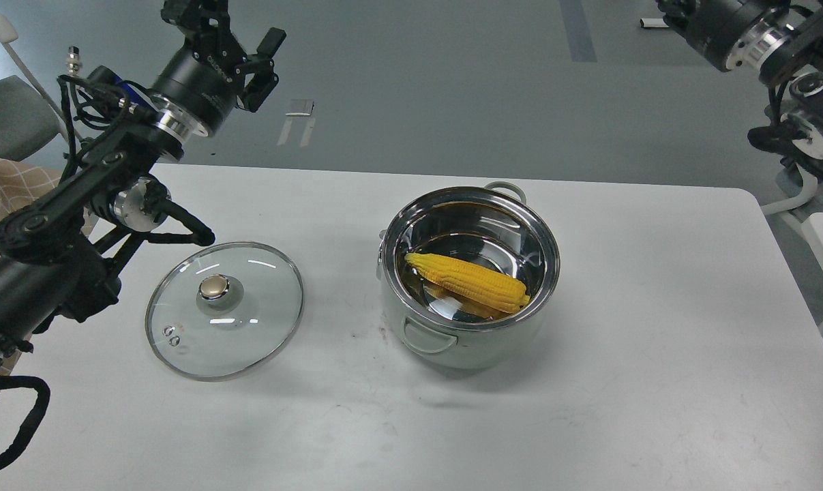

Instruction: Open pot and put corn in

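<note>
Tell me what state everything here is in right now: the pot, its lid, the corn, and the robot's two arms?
Round pale grey-green pot with shiny steel interior: upright on the white table, uncovered.
Round glass lid with brass-coloured knob: off the pot, flat on the table to its left, knob up.
Bright yellow corn cob: lying inside the pot.
Left gripper: raised above the table's far edge, jaws empty, apparently open.
Right gripper: out of view; only part of that arm shows.
</note>
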Robot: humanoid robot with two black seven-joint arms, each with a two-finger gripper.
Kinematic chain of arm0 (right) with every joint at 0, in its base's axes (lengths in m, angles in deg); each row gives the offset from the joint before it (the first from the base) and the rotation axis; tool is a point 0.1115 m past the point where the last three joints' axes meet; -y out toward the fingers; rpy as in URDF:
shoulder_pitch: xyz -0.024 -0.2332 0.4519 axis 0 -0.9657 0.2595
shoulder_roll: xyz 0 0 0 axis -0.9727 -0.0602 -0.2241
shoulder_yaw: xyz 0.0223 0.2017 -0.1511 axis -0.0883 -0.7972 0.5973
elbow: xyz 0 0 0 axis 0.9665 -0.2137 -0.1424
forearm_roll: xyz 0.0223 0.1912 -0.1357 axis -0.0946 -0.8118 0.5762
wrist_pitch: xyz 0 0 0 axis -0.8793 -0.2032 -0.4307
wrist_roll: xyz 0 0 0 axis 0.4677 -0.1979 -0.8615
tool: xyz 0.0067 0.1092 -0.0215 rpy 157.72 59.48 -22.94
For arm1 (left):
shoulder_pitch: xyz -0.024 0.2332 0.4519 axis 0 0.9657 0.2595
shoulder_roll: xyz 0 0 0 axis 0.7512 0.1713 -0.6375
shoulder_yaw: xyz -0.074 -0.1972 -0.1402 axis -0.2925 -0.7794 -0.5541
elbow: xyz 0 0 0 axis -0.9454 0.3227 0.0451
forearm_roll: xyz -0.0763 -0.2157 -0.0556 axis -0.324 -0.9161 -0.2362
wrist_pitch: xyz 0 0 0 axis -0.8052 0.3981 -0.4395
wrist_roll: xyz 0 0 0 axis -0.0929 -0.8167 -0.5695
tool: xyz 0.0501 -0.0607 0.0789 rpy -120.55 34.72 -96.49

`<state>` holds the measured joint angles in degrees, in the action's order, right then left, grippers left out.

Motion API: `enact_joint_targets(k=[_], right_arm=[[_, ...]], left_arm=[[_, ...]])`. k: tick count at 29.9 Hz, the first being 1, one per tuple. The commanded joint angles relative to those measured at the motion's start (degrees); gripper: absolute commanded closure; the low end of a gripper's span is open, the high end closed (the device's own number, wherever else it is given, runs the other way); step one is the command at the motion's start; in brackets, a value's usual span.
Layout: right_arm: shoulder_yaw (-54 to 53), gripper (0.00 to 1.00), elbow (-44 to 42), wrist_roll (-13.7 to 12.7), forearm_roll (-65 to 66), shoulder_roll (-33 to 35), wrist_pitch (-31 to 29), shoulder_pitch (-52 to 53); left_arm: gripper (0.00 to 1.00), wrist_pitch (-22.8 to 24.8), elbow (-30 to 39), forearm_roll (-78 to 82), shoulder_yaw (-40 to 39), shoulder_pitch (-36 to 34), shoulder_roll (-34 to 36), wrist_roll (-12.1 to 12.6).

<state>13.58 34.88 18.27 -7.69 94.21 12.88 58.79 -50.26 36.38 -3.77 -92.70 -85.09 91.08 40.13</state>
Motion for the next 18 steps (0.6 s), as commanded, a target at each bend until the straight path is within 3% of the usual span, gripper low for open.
enact_joint_targets(k=[1,4,9,18], right_arm=[[-8.46,0.00,0.78,0.02,-6.53,-0.63,-1.27,-8.11],[-13.22,0.00,0.17,0.02,-9.53,-3.79,-3.73,-13.13],[-20.77,0.00,-1.59,0.02,-10.06,-9.41,-5.05,-18.59],[-23.60,0.00,-2.29,0.02,-13.23,-12.76,-7.95,-22.81]], left_arm=[[0.02,9.12,-6.44,-0.83,-1.52,3.17,-4.43,0.60],[0.02,12.22,-9.88,-0.92,-4.69,4.41,-7.96,0.60],[0.02,12.36,-15.86,-0.92,-7.51,5.99,-10.42,0.33],[0.02,12.36,-16.40,-0.48,-7.60,6.52,-11.83,0.51]])
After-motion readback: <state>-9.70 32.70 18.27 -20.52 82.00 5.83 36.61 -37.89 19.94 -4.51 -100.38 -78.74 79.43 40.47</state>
